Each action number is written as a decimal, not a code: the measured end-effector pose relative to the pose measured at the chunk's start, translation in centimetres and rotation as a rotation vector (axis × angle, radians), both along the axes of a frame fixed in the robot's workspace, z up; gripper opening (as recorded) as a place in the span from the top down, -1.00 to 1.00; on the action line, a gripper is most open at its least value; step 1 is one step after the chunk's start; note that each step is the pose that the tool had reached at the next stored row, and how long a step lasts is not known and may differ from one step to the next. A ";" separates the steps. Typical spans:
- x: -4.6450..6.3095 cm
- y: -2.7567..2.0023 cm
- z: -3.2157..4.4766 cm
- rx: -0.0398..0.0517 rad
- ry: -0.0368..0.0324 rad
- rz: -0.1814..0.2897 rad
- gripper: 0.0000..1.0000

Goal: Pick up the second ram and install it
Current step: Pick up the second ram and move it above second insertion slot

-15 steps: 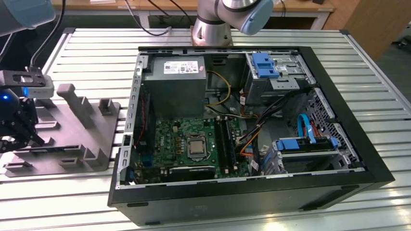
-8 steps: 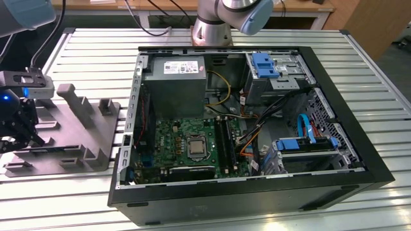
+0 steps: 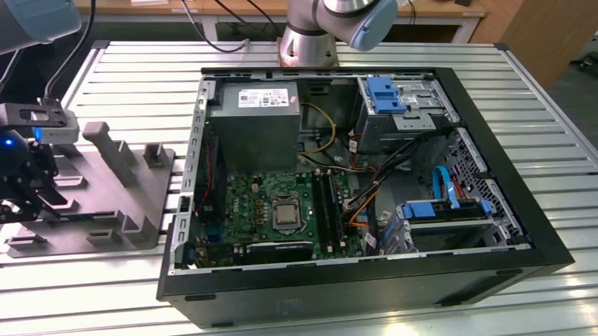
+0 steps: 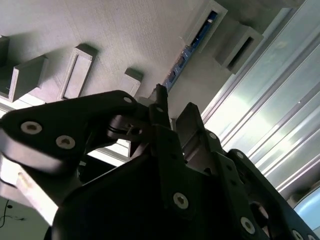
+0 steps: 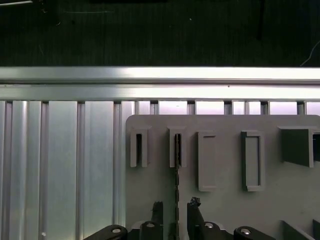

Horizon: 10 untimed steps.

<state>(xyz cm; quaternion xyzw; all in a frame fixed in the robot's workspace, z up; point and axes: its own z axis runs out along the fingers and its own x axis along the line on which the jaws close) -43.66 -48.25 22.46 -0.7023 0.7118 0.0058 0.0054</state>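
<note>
Slatted tabletop, grey fixture; second ram stands between parted jaws.

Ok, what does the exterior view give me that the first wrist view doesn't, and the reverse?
The exterior view adds the open computer case and its motherboard, at the exterior view's right of the grey fixture. The first wrist view adds the second ram, edge-on in a fixture slot, with the open gripper straddling it. Both share gripper, fixture and slatted table.

second ram | long, thin, dark blue-green board | standing on edge | one end slotted in grey holder
</note>
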 end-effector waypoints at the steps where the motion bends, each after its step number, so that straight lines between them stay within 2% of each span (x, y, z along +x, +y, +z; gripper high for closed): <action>1: 0.0 0.00 0.00 0.0000 -0.0002 0.000 0.29; 7: -0.3 0.00 -0.73 0.0000 -0.0150 0.000 0.29; 10: -0.5 0.00 -1.31 0.0002 -0.0182 0.000 0.29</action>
